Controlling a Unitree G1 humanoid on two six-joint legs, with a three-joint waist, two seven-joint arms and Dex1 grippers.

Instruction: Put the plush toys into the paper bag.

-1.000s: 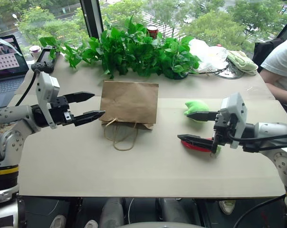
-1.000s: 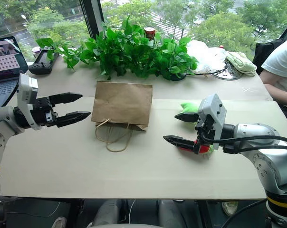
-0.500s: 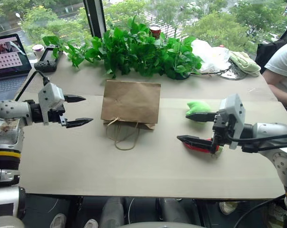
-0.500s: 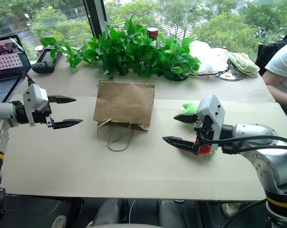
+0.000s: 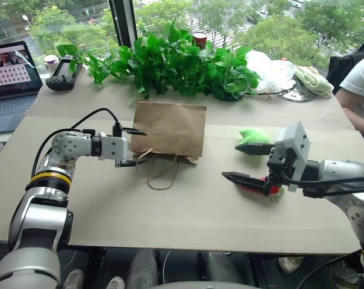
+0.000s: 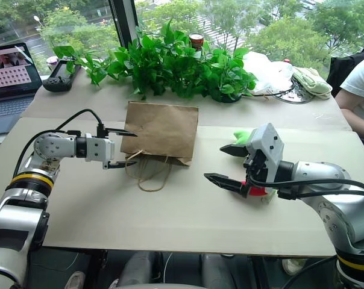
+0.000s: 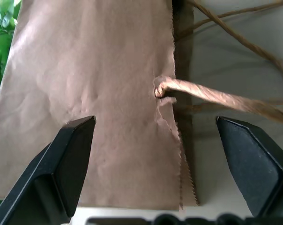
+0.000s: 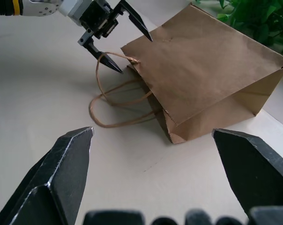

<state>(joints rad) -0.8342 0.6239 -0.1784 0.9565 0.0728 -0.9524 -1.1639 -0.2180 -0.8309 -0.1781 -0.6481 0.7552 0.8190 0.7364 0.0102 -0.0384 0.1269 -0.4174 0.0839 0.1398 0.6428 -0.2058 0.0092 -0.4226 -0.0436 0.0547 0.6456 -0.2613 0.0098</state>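
The paper bag [image 5: 168, 130] lies flat on the desk [image 5: 170, 211], its long axis running from the plants [image 5: 170, 63] toward the robot. Its open mouth points to the robot, and the two cord handles [image 5: 160, 174] lie as loops on the desk before it. The left gripper [image 6: 123, 149] has its jaws wide apart at the bag's left corner by the mouth. The left wrist view shows one cord knotted through the paper wall. To the right, well apart from the bag, lie the green plush toy [image 5: 254, 135] and the red plush toy [image 5: 260, 187]. The right gripper [image 5: 239, 162] hovers over the red toy, jaws apart and empty.
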